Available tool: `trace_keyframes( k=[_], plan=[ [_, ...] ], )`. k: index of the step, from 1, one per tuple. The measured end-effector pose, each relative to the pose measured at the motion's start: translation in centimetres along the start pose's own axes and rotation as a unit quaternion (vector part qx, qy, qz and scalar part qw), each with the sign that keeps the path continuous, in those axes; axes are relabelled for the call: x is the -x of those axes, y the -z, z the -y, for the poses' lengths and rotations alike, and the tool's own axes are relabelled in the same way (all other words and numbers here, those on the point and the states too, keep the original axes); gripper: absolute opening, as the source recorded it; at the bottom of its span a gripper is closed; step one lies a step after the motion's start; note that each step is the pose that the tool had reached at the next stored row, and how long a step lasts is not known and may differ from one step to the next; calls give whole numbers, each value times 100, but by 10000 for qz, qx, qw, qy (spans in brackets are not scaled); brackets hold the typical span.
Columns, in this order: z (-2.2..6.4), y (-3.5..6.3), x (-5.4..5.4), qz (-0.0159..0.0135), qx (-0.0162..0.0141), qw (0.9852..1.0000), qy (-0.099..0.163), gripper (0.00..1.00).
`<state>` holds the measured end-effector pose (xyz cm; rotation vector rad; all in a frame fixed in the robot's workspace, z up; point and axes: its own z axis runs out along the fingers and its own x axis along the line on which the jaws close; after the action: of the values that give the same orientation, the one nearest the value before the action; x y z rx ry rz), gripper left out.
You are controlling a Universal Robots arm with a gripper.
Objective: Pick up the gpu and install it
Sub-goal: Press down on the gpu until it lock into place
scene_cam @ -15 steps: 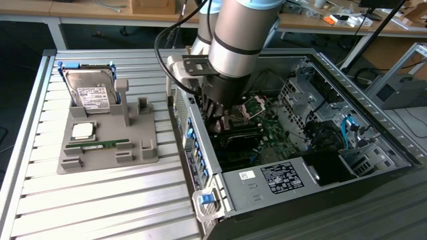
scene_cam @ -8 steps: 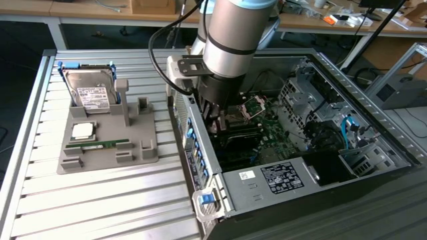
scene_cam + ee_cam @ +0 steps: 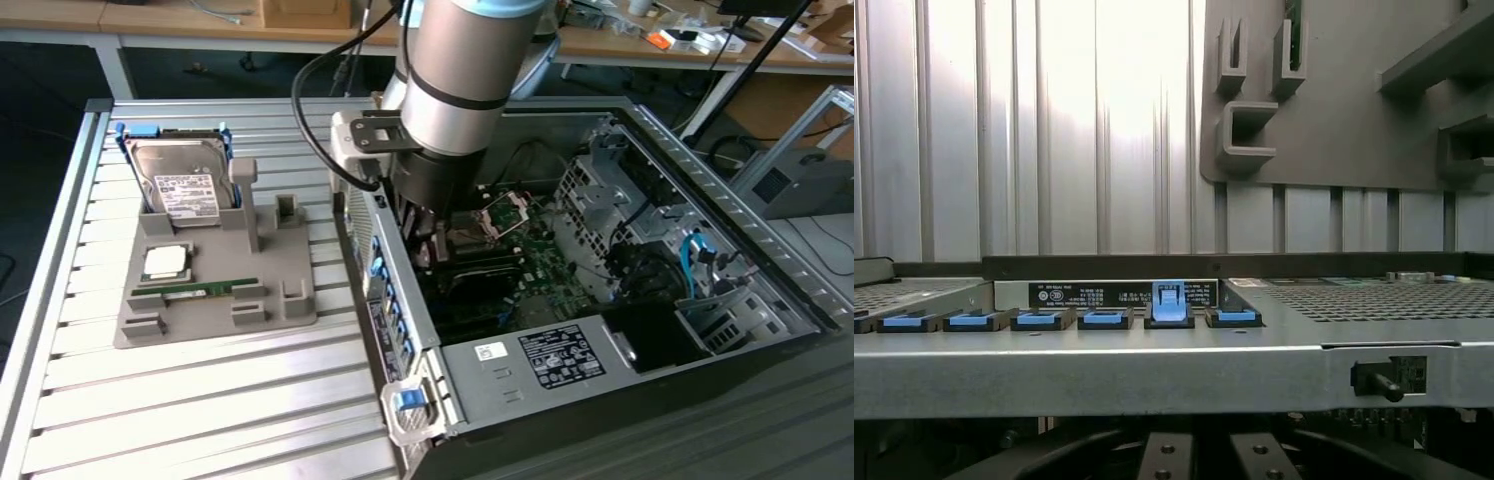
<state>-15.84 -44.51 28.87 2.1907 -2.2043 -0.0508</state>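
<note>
My gripper (image 3: 435, 243) reaches down inside the open computer case (image 3: 747, 250), close to its rear wall and over the motherboard (image 3: 541, 262). Right below it lies a dark flat block (image 3: 475, 268) along the board; I cannot tell whether this is the gpu. In the wrist view the gripper's (image 3: 1209, 460) dark body sits under the case's rear wall (image 3: 1154, 375), with a row of blue slot latches (image 3: 1102, 319) just beyond. One latch (image 3: 1168, 301) stands raised. The grey parts holder's (image 3: 214, 305) two upright posts (image 3: 267, 205) hold the hard drive.
The holder carries a silver hard drive (image 3: 182, 186), a square processor (image 3: 166, 262) and a green RAM stick (image 3: 200, 289) on the slatted table (image 3: 200, 400). The case's drive cage (image 3: 601, 190) and cables (image 3: 694, 260) crowd the exterior view's right. A blue handle (image 3: 408, 400) sits at the case's near corner.
</note>
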Motion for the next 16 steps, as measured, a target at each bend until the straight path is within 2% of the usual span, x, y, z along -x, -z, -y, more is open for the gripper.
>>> trace_keyframes(
  k=[5,8,12,16],
  plan=[
    [-5,-2,0,-1,1,10000,-1,11],
    [62,-17,1,0,16,10000,-1,11],
    [210,-47,1,1,55,10000,1,11],
    [275,-61,2,0,72,10000,0,11]
  ],
)
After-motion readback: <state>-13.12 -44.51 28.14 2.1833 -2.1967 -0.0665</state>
